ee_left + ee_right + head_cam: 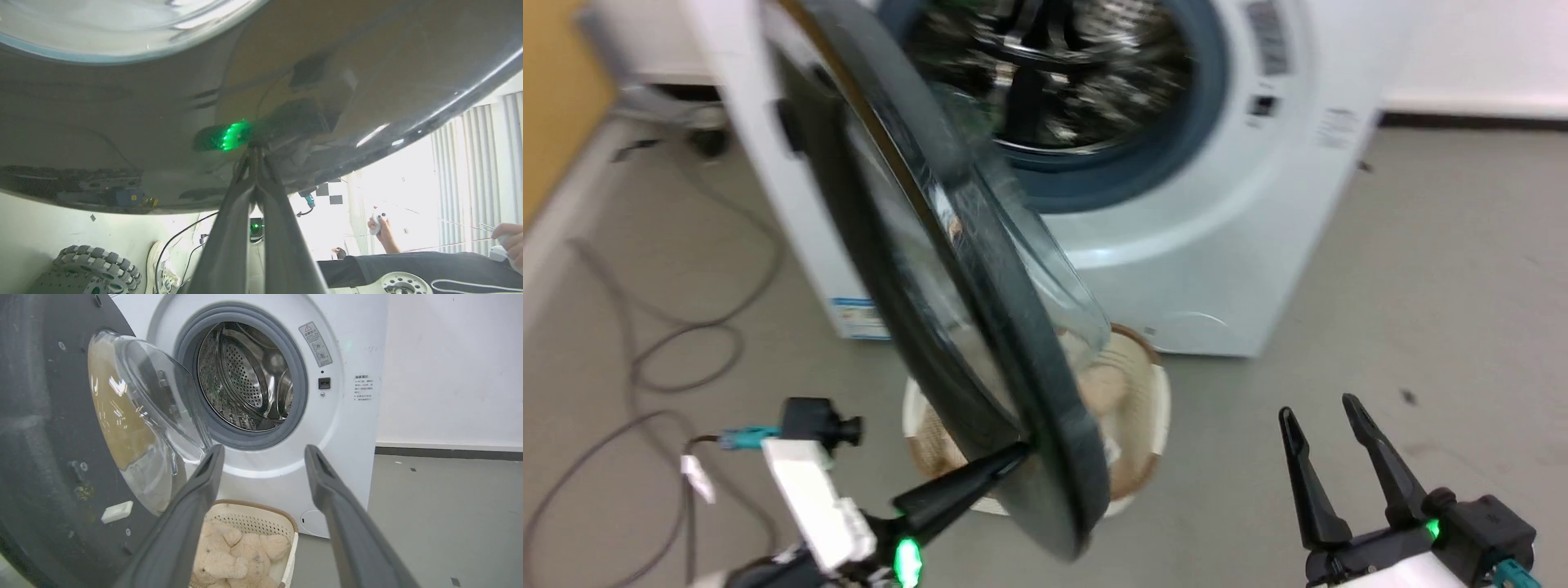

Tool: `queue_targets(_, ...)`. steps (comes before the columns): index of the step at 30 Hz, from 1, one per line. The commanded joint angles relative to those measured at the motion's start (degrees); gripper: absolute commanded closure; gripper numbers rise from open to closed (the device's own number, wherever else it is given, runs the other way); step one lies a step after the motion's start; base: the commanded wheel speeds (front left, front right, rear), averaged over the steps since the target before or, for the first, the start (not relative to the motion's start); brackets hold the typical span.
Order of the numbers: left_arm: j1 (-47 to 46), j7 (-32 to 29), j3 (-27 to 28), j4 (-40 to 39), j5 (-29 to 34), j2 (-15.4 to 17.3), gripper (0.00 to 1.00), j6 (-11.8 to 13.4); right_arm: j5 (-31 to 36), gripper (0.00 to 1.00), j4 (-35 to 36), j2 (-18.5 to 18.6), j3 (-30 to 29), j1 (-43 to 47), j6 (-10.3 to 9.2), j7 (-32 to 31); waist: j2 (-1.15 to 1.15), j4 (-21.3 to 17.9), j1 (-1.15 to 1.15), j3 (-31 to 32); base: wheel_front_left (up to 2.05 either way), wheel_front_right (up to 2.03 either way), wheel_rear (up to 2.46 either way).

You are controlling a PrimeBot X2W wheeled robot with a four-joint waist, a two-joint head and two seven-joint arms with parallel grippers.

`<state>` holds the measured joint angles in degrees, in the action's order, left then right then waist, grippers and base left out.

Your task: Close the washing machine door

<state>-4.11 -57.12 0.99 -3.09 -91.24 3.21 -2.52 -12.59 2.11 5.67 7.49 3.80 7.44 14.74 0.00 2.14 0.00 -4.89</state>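
Observation:
The white washing machine (1241,245) stands ahead with its steel drum (249,375) exposed. Its big round black door (1013,343) swings out on the left, seen nearly edge-on, with the clear glass bowl (139,412) bulging toward the drum. My left gripper (1019,454) is shut, its tip pressed against the door's glossy outer face (122,122) near the lower rim. In the left wrist view the two fingers (229,228) meet at that surface. My right gripper (1319,412) hangs open at the lower right, clear of the door, and points at the machine (351,428) in its wrist view.
A cream perforated basket (253,522) of plush toys sits on the floor below the door opening. Cables (662,343) loop across the grey floor at left. A person's hands (382,228) holding controllers, a shoe and a wheel (90,269) appear behind me.

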Motion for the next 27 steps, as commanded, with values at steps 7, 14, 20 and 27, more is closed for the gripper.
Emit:
queue_targets(7,-7.11,17.31,-7.25,6.89,1.05,-0.32,1.0,-3.69,-0.03,0.0,0.88,-0.58,-0.31,-1.9,0.05,0.26,0.0,-12.65,0.0,-5.49,0.0,0.0,0.0)
queue_targets(14,-17.42,34.47,-11.17,15.12,2.32,-0.33,1.0,-4.74,-0.36,0.0,0.82,-1.59,-0.04,-2.62,0.05,0.26,0.0,-17.88,0.0,-7.95,0.0,0.0,0.0)
queue_targets(20,-25.67,46.44,-13.75,21.27,0.07,-0.33,1.0,-4.93,-0.55,0.0,0.51,-2.13,0.29,-3.16,0.05,0.26,0.0,-20.14,0.0,-8.63,0.0,0.0,0.0)
queue_targets(27,-27.82,50.6,-16.84,23.41,-0.79,-0.33,1.0,-4.95,-0.64,0.0,0.28,-2.51,0.05,-2.9,0.05,0.26,0.0,-19.49,0.0,-7.58,0.0,0.0,0.0)
